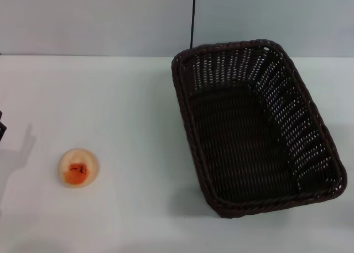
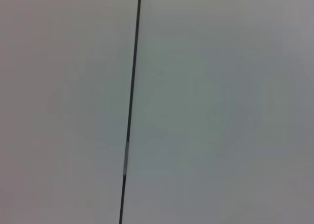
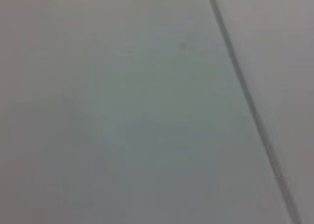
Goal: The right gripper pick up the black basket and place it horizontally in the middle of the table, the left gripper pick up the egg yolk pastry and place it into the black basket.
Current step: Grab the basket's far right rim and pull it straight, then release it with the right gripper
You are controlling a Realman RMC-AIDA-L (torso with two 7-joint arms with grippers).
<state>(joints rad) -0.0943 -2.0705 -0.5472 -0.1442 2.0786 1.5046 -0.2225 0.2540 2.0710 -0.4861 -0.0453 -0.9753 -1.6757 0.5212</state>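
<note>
The black basket (image 1: 255, 125) stands empty on the right half of the white table (image 1: 127, 109), its long side running away from me and a little skewed. The egg yolk pastry (image 1: 78, 167) lies on the table at the front left, well apart from the basket. Only a black sliver of my left gripper (image 1: 1, 128) shows at the left edge of the head view, above and left of the pastry; its shadow falls on the table beside it. My right gripper is out of view. Both wrist views show only a plain grey wall.
A grey wall rises behind the table's far edge, with a thin dark vertical seam (image 1: 193, 17) above the basket's far left corner. The seam also shows in the left wrist view (image 2: 131, 106) and the right wrist view (image 3: 245, 96).
</note>
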